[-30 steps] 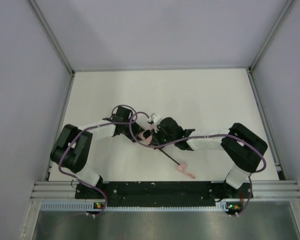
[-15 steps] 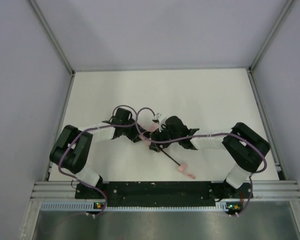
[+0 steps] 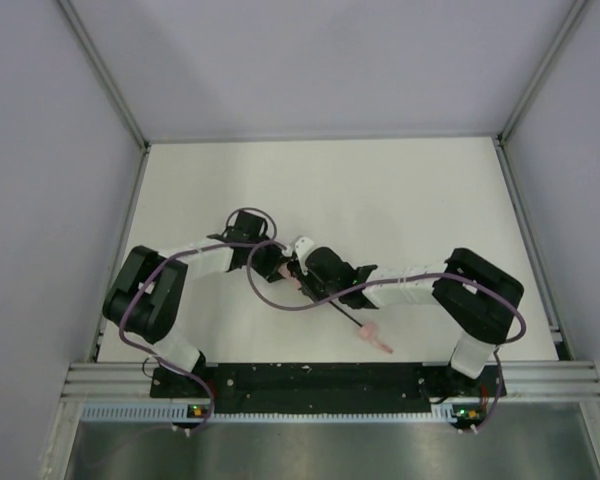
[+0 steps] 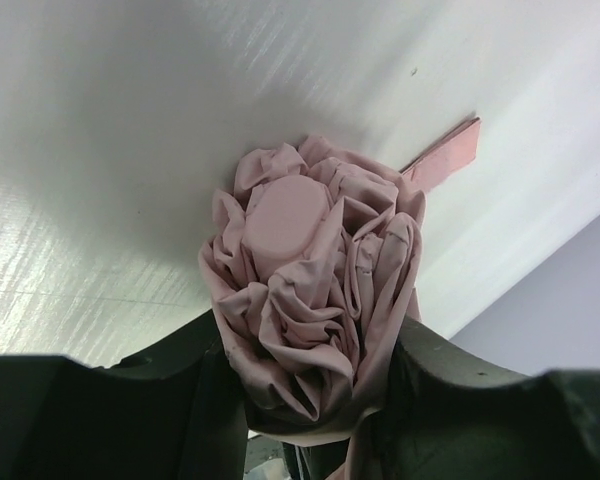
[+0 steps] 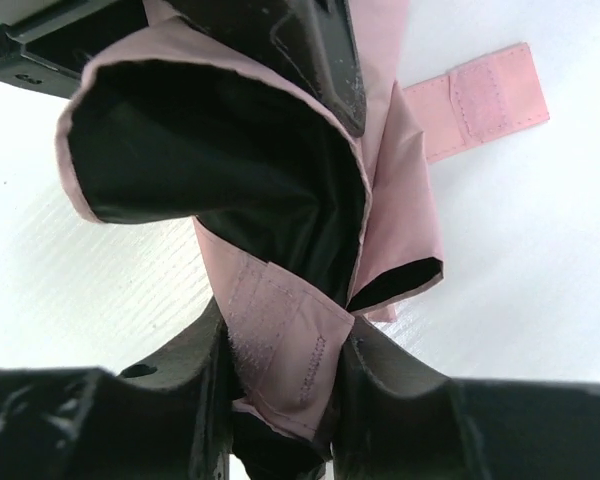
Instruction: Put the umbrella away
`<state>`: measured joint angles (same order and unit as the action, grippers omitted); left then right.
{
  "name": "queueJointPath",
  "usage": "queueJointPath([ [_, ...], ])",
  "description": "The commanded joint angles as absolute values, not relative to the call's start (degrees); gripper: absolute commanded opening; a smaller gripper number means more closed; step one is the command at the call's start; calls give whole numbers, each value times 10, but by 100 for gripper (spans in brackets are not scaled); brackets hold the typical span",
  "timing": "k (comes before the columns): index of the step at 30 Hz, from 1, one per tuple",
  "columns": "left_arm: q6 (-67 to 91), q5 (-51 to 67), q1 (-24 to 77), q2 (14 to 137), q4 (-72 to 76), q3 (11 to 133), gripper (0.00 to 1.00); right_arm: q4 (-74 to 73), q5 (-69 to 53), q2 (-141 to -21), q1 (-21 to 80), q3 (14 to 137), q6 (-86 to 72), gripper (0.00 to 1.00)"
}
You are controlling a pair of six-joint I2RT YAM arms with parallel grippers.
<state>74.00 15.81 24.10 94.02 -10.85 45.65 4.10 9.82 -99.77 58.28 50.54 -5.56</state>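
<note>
The umbrella (image 3: 286, 274) lies mid-table, its pale pink fabric bunched between both grippers. Its thin black shaft (image 3: 342, 314) runs toward the near right and ends in the pink handle (image 3: 373, 339). My left gripper (image 3: 271, 262) is shut on the gathered canopy (image 4: 310, 290), whose round pink cap faces the left wrist camera. My right gripper (image 3: 300, 264) is shut on a pink flap with a stitched fastening patch (image 5: 285, 345), with black lining above it. A pink strap tab (image 5: 480, 103) lies flat on the table.
Purple cables (image 3: 255, 285) loop from both arms across the umbrella. Grey walls (image 3: 40, 200) close in the white table (image 3: 380, 190) on the left, right and back. A metal rail (image 3: 330, 380) runs along the near edge.
My right gripper has shifted left, closer to the left gripper, and now grips the umbrella's flap. The left arm and the handle have barely moved.
</note>
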Motion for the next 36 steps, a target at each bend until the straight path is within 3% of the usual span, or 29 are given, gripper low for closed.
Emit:
queueJointPath([
  [1,723,113,243,965,-191,405,37,47,35,-976,561,440,-65,0],
  [8,706,120,250,935,-90,345,47,176,-261,-965,469,399,-195,0],
  [17,721,126,265,942,-23,319,46,329,-469,-1024,436,408,-372,0],
  [19,722,127,265,945,-5,313,39,367,-479,-1033,436,400,-406,0],
  [22,727,134,265,947,42,307,10,364,-482,-1046,436,406,-429,0],
  [24,718,132,265,939,66,304,0,331,-469,-1034,436,408,-420,0],
  [25,714,134,265,933,79,301,0,291,-447,-1021,436,411,-408,0],
  [27,702,139,265,918,107,294,0,190,-396,-980,435,422,-370,25],
  [28,699,142,265,905,127,287,0,136,-368,-950,435,427,-352,49],
  [29,698,145,263,895,157,277,0,94,-335,-924,435,431,-338,63],
  [31,700,161,262,870,263,242,0,22,-303,-868,428,440,-309,81],
  [32,702,164,260,861,294,232,0,1,-286,-837,423,442,-308,99],
  [36,704,211,252,841,436,214,0,-55,-272,-719,367,430,-337,99],
])
